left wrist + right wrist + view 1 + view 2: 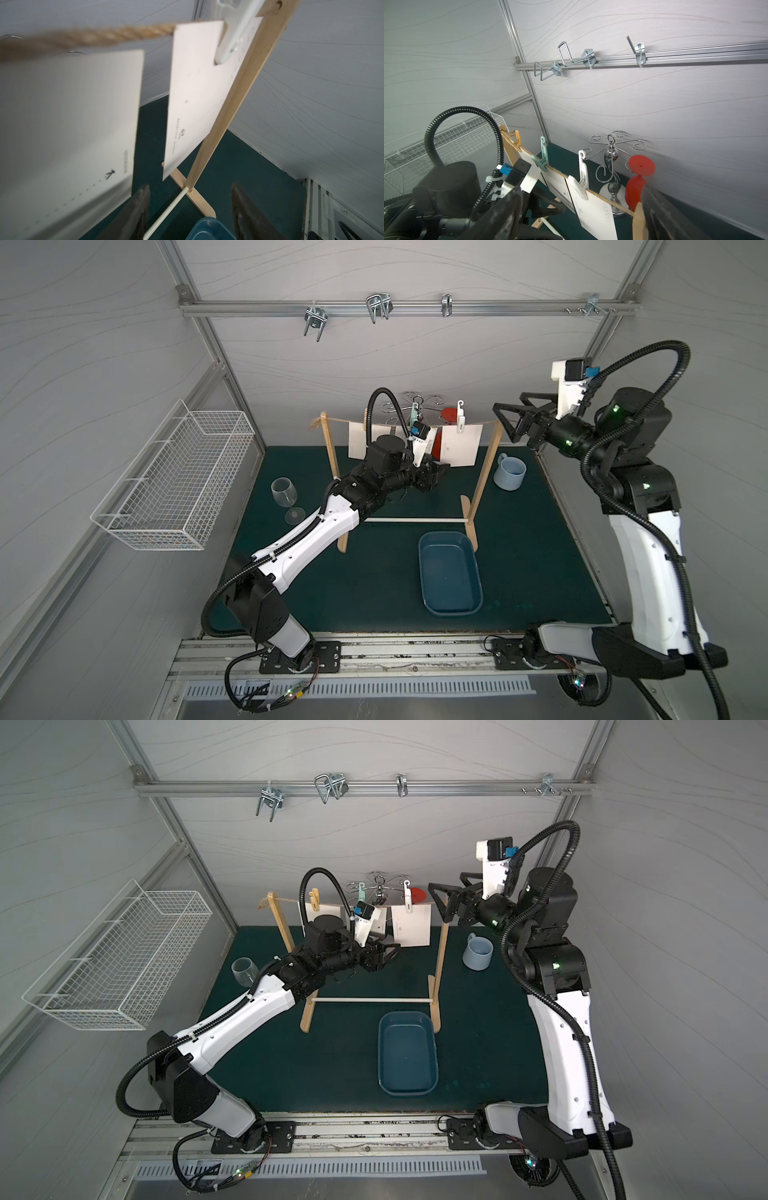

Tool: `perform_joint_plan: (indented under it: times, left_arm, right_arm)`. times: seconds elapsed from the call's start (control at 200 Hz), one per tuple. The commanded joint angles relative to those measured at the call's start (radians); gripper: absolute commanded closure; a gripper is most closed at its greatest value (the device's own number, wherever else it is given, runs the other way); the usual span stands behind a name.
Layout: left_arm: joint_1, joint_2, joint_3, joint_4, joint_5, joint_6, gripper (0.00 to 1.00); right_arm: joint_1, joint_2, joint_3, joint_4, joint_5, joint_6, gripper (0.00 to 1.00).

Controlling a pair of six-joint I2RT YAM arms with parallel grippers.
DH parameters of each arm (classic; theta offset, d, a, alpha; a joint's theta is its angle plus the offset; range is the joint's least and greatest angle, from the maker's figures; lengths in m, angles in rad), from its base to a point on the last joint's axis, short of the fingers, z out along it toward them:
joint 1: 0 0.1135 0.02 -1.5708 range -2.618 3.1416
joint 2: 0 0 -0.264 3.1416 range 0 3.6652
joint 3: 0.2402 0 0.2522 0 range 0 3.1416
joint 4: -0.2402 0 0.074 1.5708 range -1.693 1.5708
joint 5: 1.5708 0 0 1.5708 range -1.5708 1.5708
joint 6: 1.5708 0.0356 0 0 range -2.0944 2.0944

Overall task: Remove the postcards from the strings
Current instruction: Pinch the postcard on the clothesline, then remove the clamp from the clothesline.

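**Three postcards on the rope, both hands open**

Strung between two wooden posts (pixel 331 456), toward 12 o'clock on the green table (pixel 374 593): a tan rope (pixel 338 420) with three postcards, each pinned by a clip.

- At the 9 o'clock end: the first card (pixel 356 442), under a tan clip (pixel 518 138).
- In the middle: the second card (pixel 68 128), under a green clip (pixel 542 159), mostly hidden behind the left arm in both top views.
- Toward 3 o'clock: the third card (pixel 459 445), under a white clip (pixel 460 416).

Left hand (pixel 392 956): low, at 6 o'clock of the second card, fingers spread, gripping nothing.

Right hand (pixel 509 403): at the rope's 3 o'clock end, by the top of the post there, fingers wide apart, gripping nothing.

At 6 o'clock of the posts: a blue tray (pixel 451 572).
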Motion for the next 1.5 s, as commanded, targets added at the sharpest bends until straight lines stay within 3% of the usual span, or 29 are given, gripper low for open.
perform_joint_plan:
  times: [0.0, 0.325, 0.725, 0.915, 1.491]
  left_arm:
    - [0.018, 0.03, 0.07, 0.083, 0.067, -0.032, 0.37]
    - [0.027, 0.101, 0.141, 0.118, 0.181, -0.048, 0.36]
    - [0.03, 0.137, 0.168, 0.127, 0.209, -0.056, 0.36]
    - [0.034, 0.139, 0.167, 0.135, 0.228, -0.058, 0.37]
    - [0.065, 0.149, 0.14, 0.228, 0.328, -0.1, 0.42]
  right_arm:
    - [0.006, 0.035, 0.054, -0.018, -0.065, -0.019, 0.1]
    - [0.007, 0.128, 0.138, -0.023, -0.113, -0.029, 0.1]
    - [0.006, 0.19, 0.18, -0.025, -0.184, -0.037, 0.09]
    - [0.006, 0.271, 0.256, -0.092, -0.255, -0.102, 0.09]
    - [0.004, 0.338, 0.29, -0.122, -0.297, -0.148, 0.08]
